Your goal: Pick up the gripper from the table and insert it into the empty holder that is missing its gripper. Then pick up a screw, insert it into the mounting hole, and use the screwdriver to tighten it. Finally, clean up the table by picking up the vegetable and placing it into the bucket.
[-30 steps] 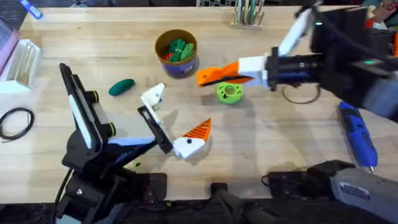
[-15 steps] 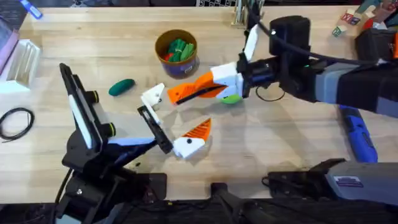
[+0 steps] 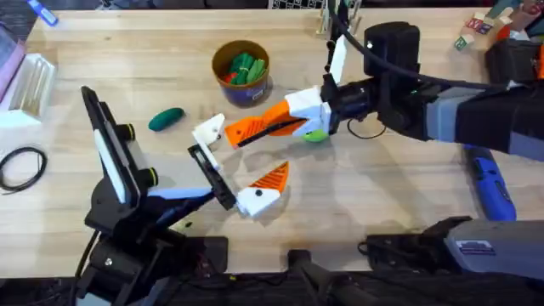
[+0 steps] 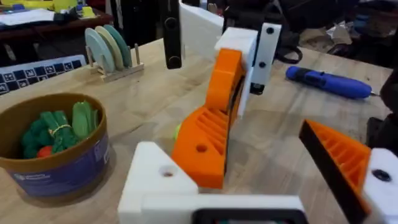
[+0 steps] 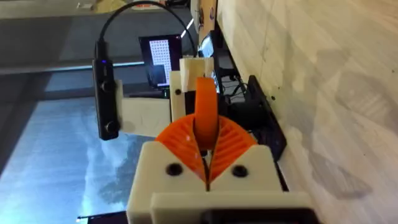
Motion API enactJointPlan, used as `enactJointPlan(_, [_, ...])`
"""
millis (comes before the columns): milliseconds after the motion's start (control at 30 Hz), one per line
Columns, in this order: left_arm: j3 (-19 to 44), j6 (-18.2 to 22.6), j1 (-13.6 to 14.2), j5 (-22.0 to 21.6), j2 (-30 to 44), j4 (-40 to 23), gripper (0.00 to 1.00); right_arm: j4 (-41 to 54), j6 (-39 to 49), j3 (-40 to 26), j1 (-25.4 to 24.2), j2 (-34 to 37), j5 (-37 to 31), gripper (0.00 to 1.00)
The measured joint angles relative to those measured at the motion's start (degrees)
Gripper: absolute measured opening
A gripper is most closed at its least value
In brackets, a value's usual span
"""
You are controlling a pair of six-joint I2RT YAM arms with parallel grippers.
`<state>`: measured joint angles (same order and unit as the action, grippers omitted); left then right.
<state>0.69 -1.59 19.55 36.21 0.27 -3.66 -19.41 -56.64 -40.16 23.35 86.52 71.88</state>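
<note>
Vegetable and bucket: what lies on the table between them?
Nothing: in the overhead view the table is bare wood between the vegetable and the bucket.

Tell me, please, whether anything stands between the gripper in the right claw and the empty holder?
Nothing visible does. The right claw holds the gripper right beside the holder, with no object between them.

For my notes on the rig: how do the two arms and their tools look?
The right arm is black and grey with a black cable; its tool has white blocks carrying orange ribbed fingers. The left arm is black with yellow-green joint rings; its tool has white blocks, one with an orange ribbed finger.
</note>
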Motion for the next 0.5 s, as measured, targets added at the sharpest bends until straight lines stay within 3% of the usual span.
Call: enactJointPlan(500, [0.0, -0.1, -0.3, -0.9, 0.0, 0.0, 0.988, -5.9, -4.3, 0.0, 2.2, 0.0, -3.7, 0.009])
